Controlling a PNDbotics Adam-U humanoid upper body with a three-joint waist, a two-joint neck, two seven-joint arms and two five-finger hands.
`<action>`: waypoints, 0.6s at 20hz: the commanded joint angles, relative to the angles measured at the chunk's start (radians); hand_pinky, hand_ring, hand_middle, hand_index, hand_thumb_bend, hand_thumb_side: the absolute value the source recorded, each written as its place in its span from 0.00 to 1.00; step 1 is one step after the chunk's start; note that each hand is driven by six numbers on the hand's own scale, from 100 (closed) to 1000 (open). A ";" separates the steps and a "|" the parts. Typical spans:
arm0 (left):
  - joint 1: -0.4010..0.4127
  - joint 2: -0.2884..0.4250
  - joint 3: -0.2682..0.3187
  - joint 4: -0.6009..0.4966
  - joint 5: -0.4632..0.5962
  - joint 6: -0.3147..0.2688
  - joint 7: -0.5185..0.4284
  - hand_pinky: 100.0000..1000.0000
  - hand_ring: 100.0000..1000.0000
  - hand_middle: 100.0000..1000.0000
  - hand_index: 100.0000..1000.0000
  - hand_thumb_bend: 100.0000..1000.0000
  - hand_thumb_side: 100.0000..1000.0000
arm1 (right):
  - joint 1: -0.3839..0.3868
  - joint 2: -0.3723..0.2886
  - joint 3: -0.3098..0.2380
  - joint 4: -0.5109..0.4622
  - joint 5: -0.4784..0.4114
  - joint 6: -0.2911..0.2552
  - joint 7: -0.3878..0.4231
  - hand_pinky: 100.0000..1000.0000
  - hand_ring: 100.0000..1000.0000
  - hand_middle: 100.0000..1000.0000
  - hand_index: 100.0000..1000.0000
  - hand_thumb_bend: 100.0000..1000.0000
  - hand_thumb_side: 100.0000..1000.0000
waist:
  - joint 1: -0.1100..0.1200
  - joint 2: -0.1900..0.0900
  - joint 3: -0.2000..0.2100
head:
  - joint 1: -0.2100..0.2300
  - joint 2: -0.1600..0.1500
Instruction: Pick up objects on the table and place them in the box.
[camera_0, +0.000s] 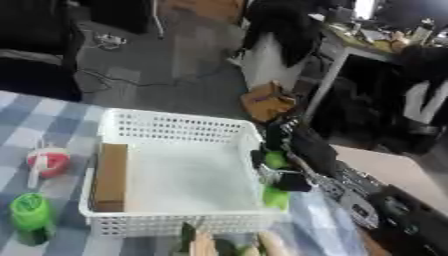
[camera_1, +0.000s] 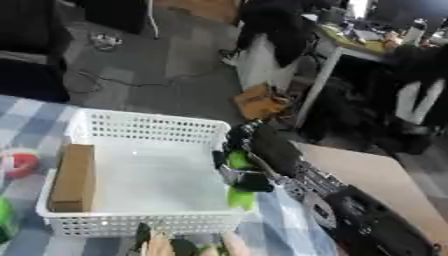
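A white slatted basket (camera_0: 166, 129) stands on the blue checked table, with a brown cardboard box (camera_0: 110, 176) lying along its left wall. My right hand (camera_0: 297, 150) comes in from the right and sits at the basket's right rim. Its fingers are curled round a bright green object (camera_0: 276, 196), which shows above and below the hand and hangs just over the rim. A red and white object (camera_0: 48, 161) and a green object (camera_0: 31, 211) lie on the table left of the basket. My left hand shows in no view.
A few tan shapes with something dark and green between them (camera_0: 203, 245) lie at the table's near edge, in front of the basket. Beyond the table are grey floor, cables, a desk and a brown carton (camera_0: 267, 100).
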 joint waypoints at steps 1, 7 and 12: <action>-0.006 0.002 -0.004 -0.014 0.003 0.001 -0.004 0.82 0.89 0.83 0.95 0.00 1.00 | -0.005 -0.053 -0.017 -0.013 -0.021 -0.029 -0.048 0.00 0.00 0.00 0.26 0.00 0.74 | -0.007 -0.039 -0.002 | 0.011 -0.010; -0.001 0.001 -0.006 -0.014 0.005 0.001 -0.008 0.82 0.89 0.83 0.95 0.00 1.00 | -0.004 -0.048 -0.013 -0.015 -0.007 -0.028 -0.049 0.00 0.00 0.00 0.26 0.00 0.74 | -0.007 -0.036 -0.012 | 0.007 -0.005; 0.000 -0.001 -0.007 -0.014 0.010 -0.002 -0.010 0.83 0.89 0.83 0.94 0.00 1.00 | -0.005 -0.042 -0.018 -0.015 -0.007 -0.024 -0.074 0.00 0.00 0.00 0.26 0.00 0.74 | -0.007 -0.027 -0.016 | 0.003 -0.007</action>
